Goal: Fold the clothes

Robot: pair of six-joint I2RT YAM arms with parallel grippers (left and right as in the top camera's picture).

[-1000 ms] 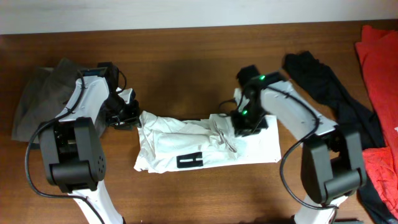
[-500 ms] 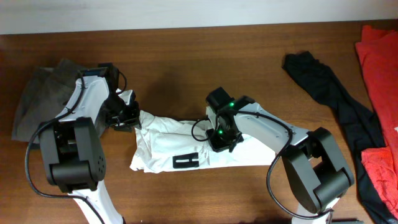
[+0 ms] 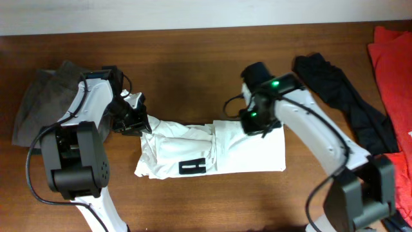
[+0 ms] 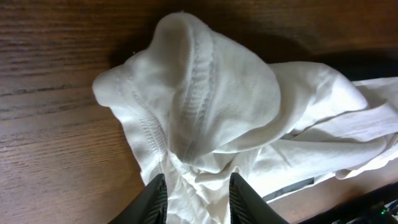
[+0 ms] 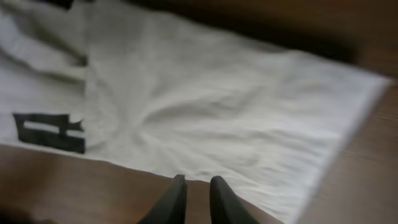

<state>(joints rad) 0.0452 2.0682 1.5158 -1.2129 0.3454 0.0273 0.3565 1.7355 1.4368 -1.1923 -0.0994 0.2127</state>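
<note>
A long white cotton garment (image 3: 248,151) lies part-folded at the middle of the brown wooden table (image 3: 193,71). Only one black block letter (image 3: 195,168) of its print shows, the rest tucked out of sight. At the garment's left end, the left gripper (image 4: 198,180) hovers part open over bunched fabric. Above its right half, the right gripper (image 5: 198,180) is blurred, nearly closed and empty.
</note>
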